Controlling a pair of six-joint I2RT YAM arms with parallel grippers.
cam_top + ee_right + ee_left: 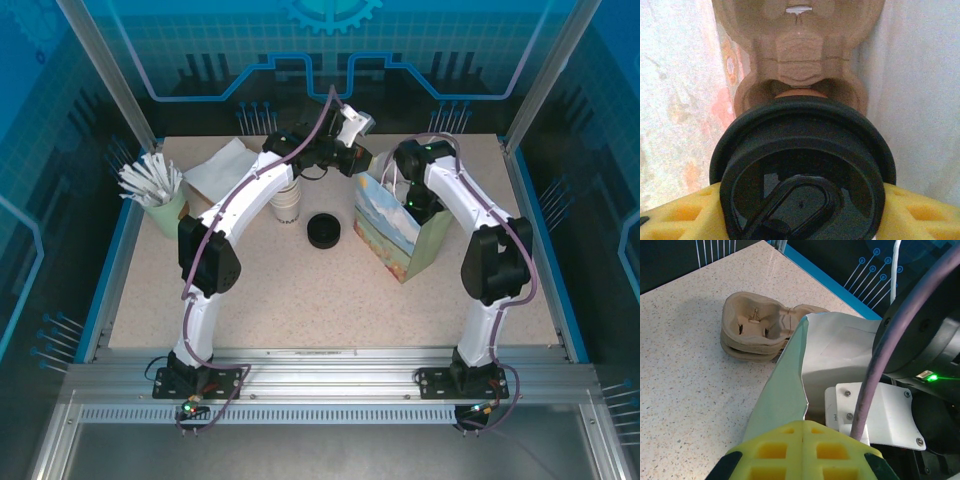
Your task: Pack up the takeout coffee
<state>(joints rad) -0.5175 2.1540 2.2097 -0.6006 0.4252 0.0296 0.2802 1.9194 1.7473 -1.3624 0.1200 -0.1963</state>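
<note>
The takeout coffee [802,150] shows its round black lid from above, with a strip of tan cup rim behind it. My right gripper [802,202] is shut on it, one yellow finger [682,212] on each side. It hangs inside the paper bag [395,235], over a brown cardboard cup carrier [800,55] lying between the bag's white inner walls [920,75]. My left gripper [802,422] is shut on the bag's green top edge [782,390], and in the top view it [358,158] sits at the bag's far left corner.
A stack of cardboard cup carriers [752,327] lies on the table behind the bag. Loose black lids [323,230] and a stack of white cups [287,203] stand left of the bag. Napkins [222,165] and a green cup of stirrers [160,195] are at the far left.
</note>
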